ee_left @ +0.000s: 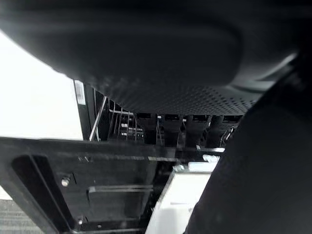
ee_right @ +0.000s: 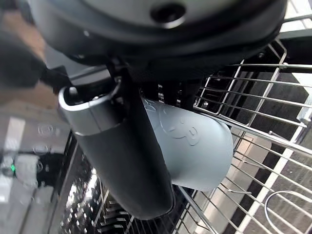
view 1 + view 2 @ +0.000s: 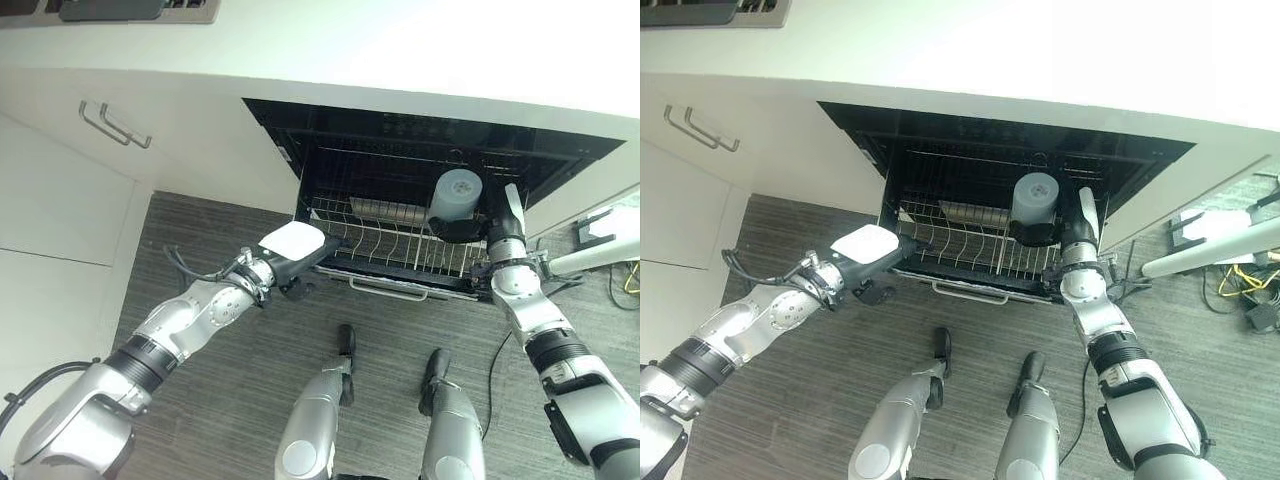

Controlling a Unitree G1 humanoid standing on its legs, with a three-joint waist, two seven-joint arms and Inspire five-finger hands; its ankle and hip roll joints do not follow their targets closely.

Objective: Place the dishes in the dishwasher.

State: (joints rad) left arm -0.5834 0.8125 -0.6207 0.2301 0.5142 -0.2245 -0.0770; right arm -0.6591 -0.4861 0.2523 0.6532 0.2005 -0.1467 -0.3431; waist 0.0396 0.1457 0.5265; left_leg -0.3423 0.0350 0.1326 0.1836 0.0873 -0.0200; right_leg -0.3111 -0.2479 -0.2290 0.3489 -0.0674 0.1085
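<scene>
Over the pulled-out dishwasher rack (image 3: 385,255), the robot's right hand (image 3: 470,229) has its fingers curled around a grey cup (image 3: 456,195), held above the rack's right end with its long axis roughly upright, as the head views suggest; of the two hands it is the nearer to the tines. At the rack's left front corner, the left hand (image 3: 292,268) carries nothing, though its finger closure cannot be made out

Grey cup (image 3: 456,196): upside down, held above the wire rack (image 3: 385,250). Left hand: empty, at the rack's left front corner. Dishwasher (image 3: 400,150): open, rack extended.
</scene>
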